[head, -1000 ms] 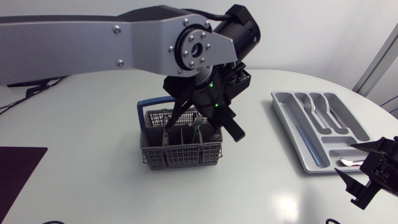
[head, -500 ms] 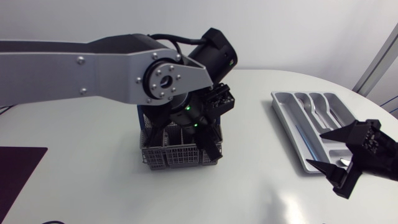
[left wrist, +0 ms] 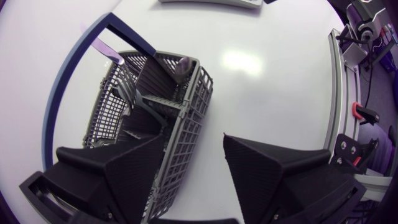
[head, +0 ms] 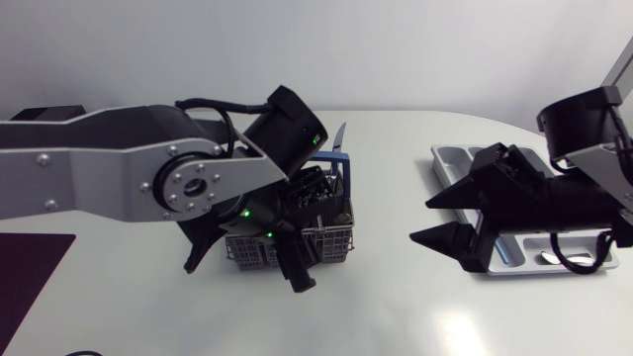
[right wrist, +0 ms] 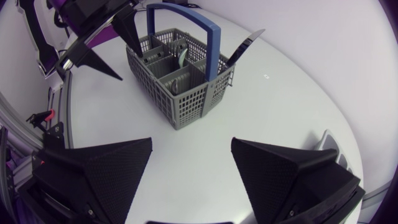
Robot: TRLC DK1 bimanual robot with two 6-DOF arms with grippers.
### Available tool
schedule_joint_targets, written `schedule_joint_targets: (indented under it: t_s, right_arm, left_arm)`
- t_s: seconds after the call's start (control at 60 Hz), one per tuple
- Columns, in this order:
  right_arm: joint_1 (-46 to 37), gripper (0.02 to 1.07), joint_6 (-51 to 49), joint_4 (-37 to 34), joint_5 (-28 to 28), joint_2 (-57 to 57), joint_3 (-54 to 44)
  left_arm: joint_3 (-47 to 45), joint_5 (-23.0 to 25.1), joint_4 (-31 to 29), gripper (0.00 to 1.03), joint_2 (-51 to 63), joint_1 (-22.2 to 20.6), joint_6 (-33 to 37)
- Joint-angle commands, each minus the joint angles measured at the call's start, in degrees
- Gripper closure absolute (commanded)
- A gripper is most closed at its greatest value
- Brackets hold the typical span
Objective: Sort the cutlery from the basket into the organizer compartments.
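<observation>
Grey mesh of the basket (left wrist: 163, 118) runs straight between the spread fingers of my left end effector (left wrist: 191, 140): one finger hangs over the inner cells and the other outside the wall, pinching nothing. If I press them together here, I judge I would clamp the wall rather than any cutlery, and a lift would drag or tip the whole basket across the smooth white worktop (head: 396, 307). Deeper in the cells I cannot clearly make out the pieces, so a blind grab could catch a divider instead. At the far corner, by the blue handle (right wrist: 212, 53), a knife (right wrist: 245, 46) leans outwards with its blade well above the rim; a nudge to the basket could topple it out. Farther off, my right end effector (head: 420, 220) hovers wide open and empty between the basket and the organizer (head: 457, 155), its arm lying over part of the tray. A carry from the left could strike it or find compartments blocked.
</observation>
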Motion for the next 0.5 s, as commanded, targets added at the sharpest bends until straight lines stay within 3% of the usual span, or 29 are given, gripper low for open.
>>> schedule_joint_targets:
  t_s: [0.0,0.183,0.483]
  right_arm:
    - [2.5,0.16,5.2,0.9,0.1,3.9,2.7]
    - [7.8,0.17,10.6,3.8,0.2,9.9,5.6]
    - [12.5,0.44,16.5,5.3,0.2,19.1,11.3]
  left_arm:
    - [-2.7,0.7,1.3,0.34,-1.5,0.6,1.6]
    - [-7.3,0.8,5.2,0.34,-3.0,1.1,1.6]
    - [-11.1,2.0,9.8,0.31,-5.4,2.5,1.6]
